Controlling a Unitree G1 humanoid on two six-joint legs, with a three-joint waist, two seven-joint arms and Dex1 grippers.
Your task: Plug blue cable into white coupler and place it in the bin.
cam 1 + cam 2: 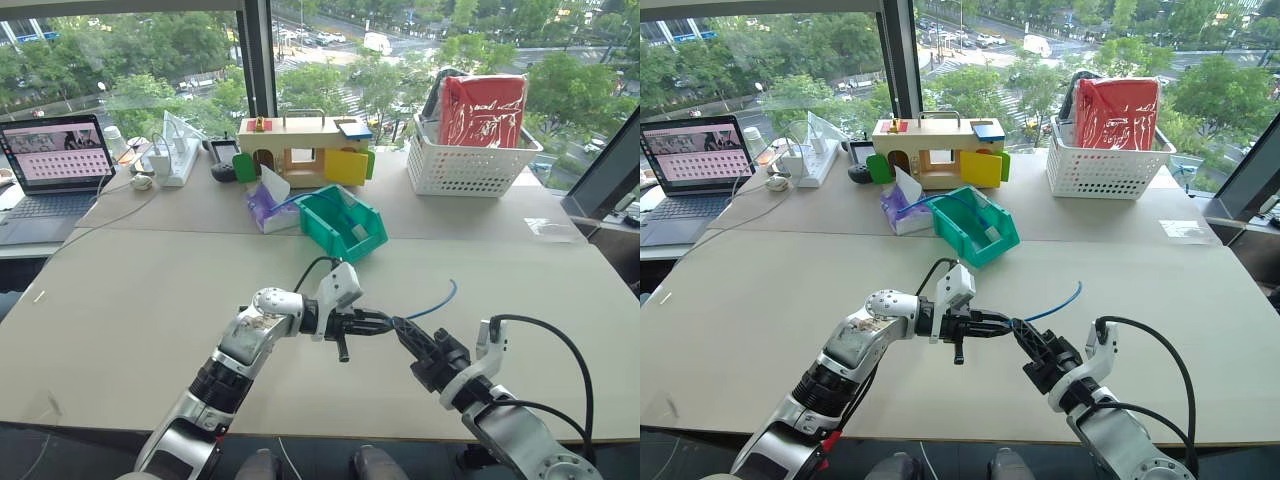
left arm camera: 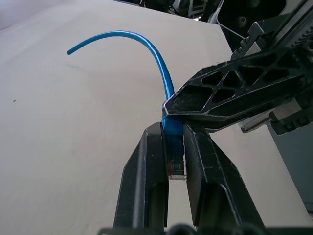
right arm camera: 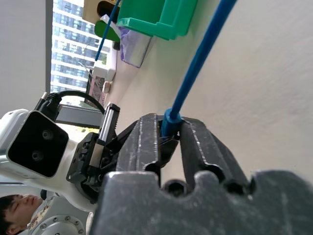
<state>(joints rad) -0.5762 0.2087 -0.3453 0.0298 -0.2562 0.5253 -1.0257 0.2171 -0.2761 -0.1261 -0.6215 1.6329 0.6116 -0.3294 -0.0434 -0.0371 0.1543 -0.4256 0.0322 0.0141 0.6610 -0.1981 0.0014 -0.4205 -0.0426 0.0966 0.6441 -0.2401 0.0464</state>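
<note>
Both end effectors pinch the blue cable above the table, near of the bin

The table (image 1: 150, 300) carries the bin (image 1: 342, 222), the landmark here, toward its far side; the white lattice basket (image 1: 462, 165) stands to the right of the bin and farther back; the left end effector (image 2: 175, 161) is pressed together on the plug end of the blue cable (image 1: 432, 303), on the near side of the bin; the right end effector (image 3: 168, 142) is pinched on the cable just beside it; the free length arcs back toward the bin; a small white piece inside the bin may be the white coupler (image 1: 359, 229), though I cannot tell; the handover reads best with one grip kept firm while the other lets go, plug pointed outward and untwisted.
</note>
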